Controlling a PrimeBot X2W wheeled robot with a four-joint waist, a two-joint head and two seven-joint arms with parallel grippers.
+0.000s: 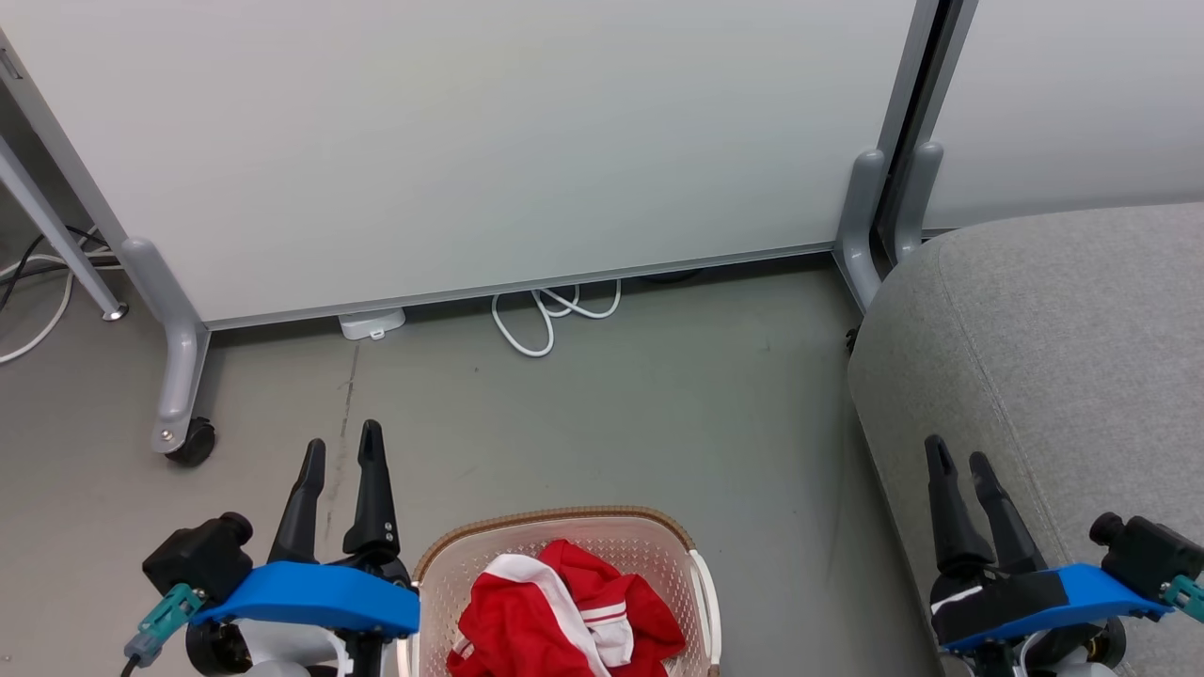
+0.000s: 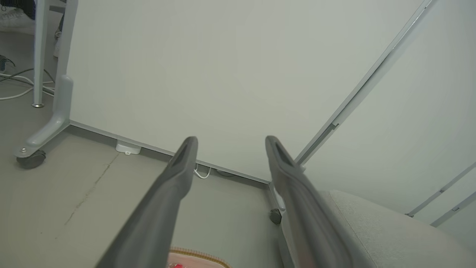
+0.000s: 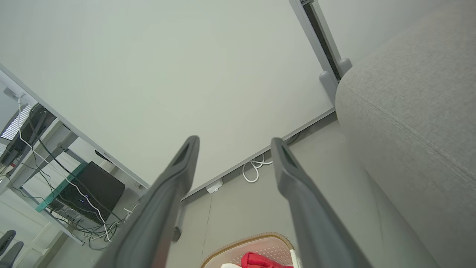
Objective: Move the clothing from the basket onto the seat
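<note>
At bottom centre, basket [image 1: 555,518] holds clothing [image 1: 541,616]; left pincer [image 1: 343,434] and right pincer [image 1: 956,448] flank it, both released; partition [image 1: 470,141], cable [image 1: 550,318] beyond; seat [image 1: 1053,329] at right.

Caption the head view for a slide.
Both open, the left gripper and right gripper hover beside the basket of red clothing; grey seat at right.
</note>
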